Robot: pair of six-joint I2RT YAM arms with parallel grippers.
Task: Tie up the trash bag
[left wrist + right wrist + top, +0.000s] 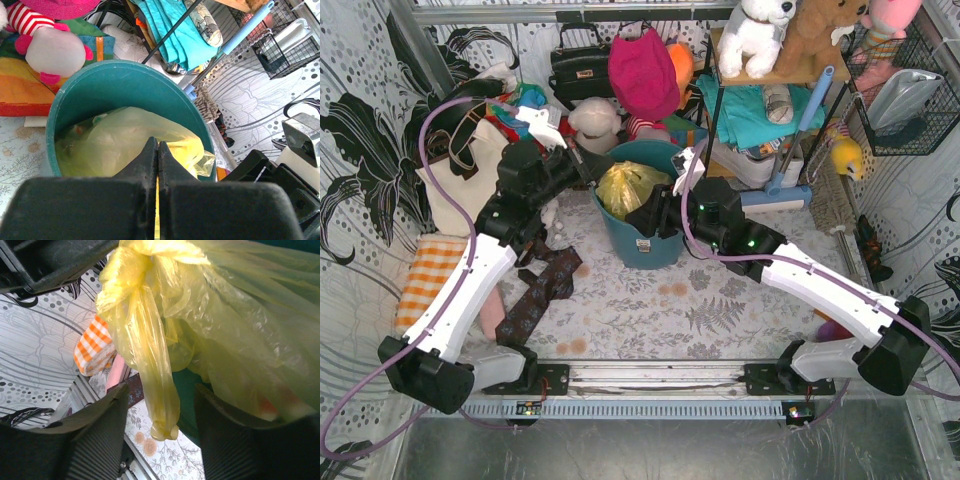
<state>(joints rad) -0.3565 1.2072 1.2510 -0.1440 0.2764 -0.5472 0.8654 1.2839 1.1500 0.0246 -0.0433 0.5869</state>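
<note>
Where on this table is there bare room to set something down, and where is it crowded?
Bare cloth lies on the near side of the teal bucket, between the dark patterned cloth, the right arm and the base rail. A smaller strip lies beyond the right arm, by the mop. The back wall is crowded with toys and bags.

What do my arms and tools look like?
The left arm and right arm have white shells, black joints and bases, a purple cable along each; green lights on the right. The left tool and right tool have black fingers, ribbed on the right.
</note>
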